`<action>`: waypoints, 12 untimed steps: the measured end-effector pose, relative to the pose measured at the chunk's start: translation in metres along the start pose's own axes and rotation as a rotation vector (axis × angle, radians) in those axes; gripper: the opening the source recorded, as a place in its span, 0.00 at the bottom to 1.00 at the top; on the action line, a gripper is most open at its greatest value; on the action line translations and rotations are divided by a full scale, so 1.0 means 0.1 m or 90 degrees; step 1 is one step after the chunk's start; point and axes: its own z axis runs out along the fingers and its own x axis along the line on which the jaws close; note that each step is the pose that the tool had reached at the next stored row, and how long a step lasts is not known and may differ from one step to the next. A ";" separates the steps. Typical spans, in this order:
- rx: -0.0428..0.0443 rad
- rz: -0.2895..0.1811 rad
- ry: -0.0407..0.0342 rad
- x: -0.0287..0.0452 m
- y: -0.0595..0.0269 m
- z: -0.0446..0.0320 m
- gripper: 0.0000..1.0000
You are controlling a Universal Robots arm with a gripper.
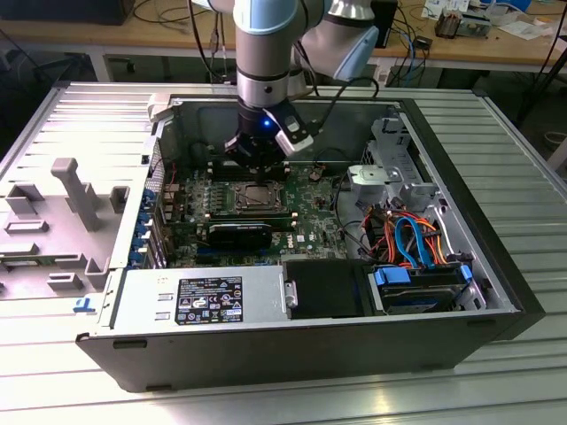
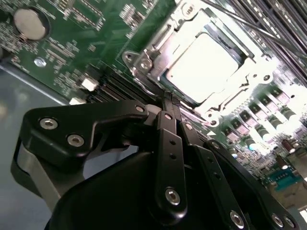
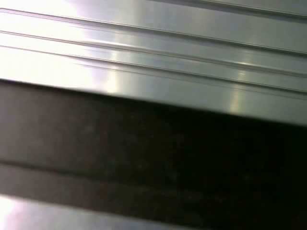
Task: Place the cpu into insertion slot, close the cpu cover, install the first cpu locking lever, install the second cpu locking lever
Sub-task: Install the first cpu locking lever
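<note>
Over the far edge of the socket, inside the open computer case, we see the gripper with its fingers pressed together. The tips are at the socket's metal rim, and we cannot tell whether they pinch anything there. The chip sits in the socket under the silvery cover frame, near the middle of the green board. The case lies on a ribbed metal desk. A grey plastic piece rests toward the desk edge on the exterior view's left. Wooden benches with cables stand behind.

Ribbed silver aluminium table has an open black metal computer case lying on it, plus a grey moulded plastic fixture right beside that case.
</note>
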 end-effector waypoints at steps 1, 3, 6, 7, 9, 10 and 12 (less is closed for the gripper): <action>0.0002 0.000 0.0001 -0.029 -0.005 0.001 0.11; 0.0004 0.000 0.0000 -0.069 -0.011 0.003 0.11; 0.0005 0.000 -0.0001 -0.117 -0.019 0.005 0.11; 0.0005 0.000 -0.0001 -0.118 -0.019 0.005 0.11; 0.0005 0.000 -0.0001 -0.123 -0.022 0.006 0.11; 0.0005 0.000 -0.0001 -0.126 -0.024 0.006 0.11; 0.0007 0.000 -0.0001 -0.138 -0.028 0.006 0.11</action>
